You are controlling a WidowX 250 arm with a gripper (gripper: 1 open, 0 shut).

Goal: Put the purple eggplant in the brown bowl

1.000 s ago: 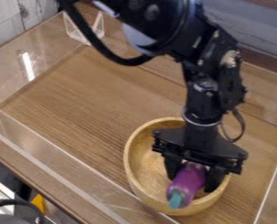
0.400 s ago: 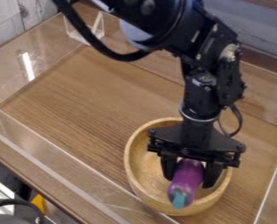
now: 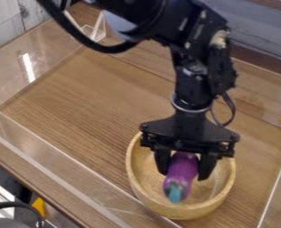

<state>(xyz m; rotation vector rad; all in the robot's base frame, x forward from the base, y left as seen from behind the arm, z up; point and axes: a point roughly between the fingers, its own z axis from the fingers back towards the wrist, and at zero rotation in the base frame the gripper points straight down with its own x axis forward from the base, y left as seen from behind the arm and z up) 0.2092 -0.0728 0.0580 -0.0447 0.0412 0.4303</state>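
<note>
The brown bowl [image 3: 134, 171] sits on the wooden table at the lower right. My gripper [image 3: 187, 175] points straight down into it, its black fingers on either side of the purple eggplant [image 3: 179, 183]. The eggplant hangs lengthwise between the fingers over the bowl's inside, teal stem end lowest and toward the camera. The gripper is shut on it. Whether the eggplant touches the bowl's floor I cannot tell.
The wooden tabletop [image 3: 84, 107] is fenced by clear plastic walls, one along the front left [image 3: 60, 183] and another at the back left [image 3: 72, 31]. The black arm [image 3: 196, 71] rises from the bowl toward the top.
The gripper has shifted left and slightly up over the bowl and has rolled a little. The eggplant has moved with it.
</note>
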